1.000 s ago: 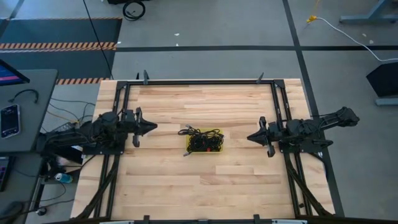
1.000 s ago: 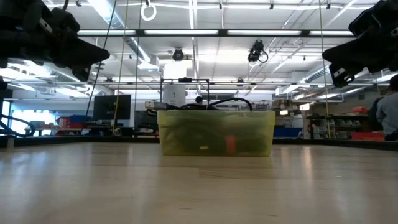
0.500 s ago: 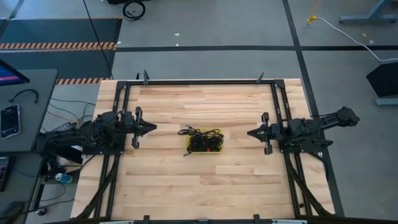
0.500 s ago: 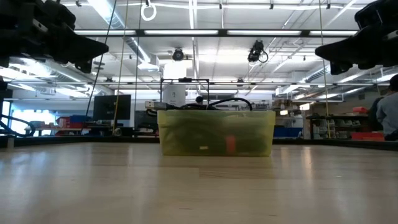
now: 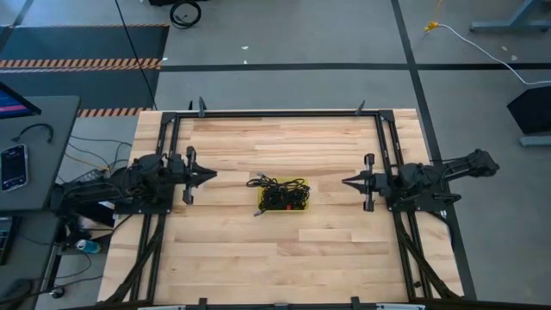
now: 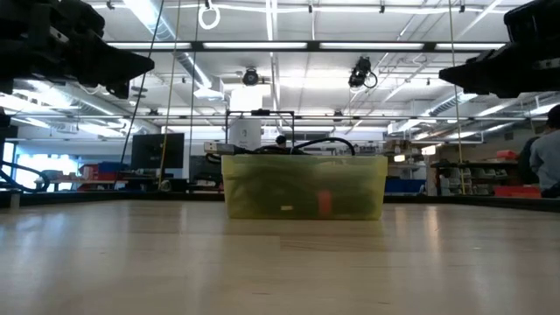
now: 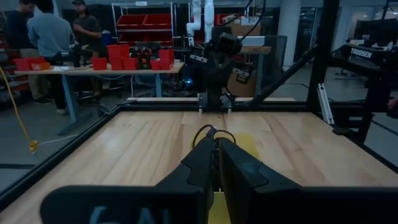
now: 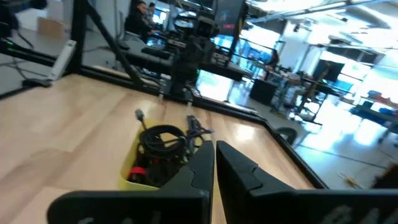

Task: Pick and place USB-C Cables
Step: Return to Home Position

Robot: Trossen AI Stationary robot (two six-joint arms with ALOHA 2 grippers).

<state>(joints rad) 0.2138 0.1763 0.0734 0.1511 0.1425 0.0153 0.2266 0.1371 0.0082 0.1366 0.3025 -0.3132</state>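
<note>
- High view: we find the USB-C cables [image 5: 282, 191] heaped in the yellow bin [image 5: 261, 205] mid-tabletop [image 5: 275, 258]. The left gripper [image 5: 209, 176] and right gripper [image 5: 346, 182] flank it, well apart.
- Low view: the right gripper has levelled since a second ago (retreat nearly complete, we judge).
- Wrist views: left fingers [image 7: 198, 167] and right fingers [image 8: 198, 167] are pressed together, empty.

Left tool [image 7: 216, 142] closed, tips aimed at yellow bin [image 7: 247, 146] ahead.
</note>
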